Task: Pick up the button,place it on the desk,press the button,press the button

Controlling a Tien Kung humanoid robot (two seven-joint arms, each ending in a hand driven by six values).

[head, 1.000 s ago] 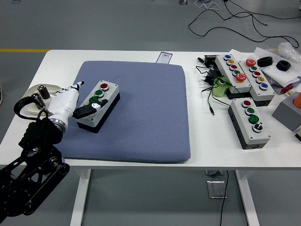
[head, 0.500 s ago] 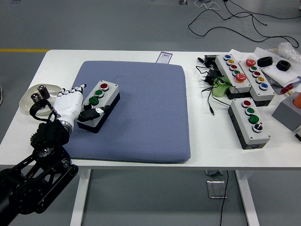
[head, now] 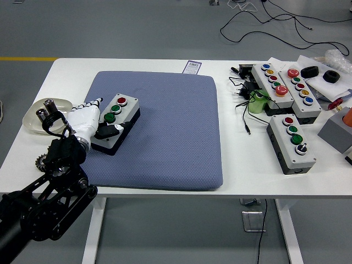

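At the left of the frame the left hand (head: 88,122), white with black fingertips, is open around the near end of the button box (head: 115,124): its thumb lies across the box's top and its fingers run along the box's left side. The grey box, with a red and two green buttons, rests on the blue mat (head: 159,132) in the mat's upper left part. The mat covers the middle of the white table (head: 242,159), which stands on a grey floor with black cables at the upper right. Left of the hand, a shallow bowl (head: 34,116) holds two small metal cylinders. More button boxes (head: 291,143) crowd the table's right side.
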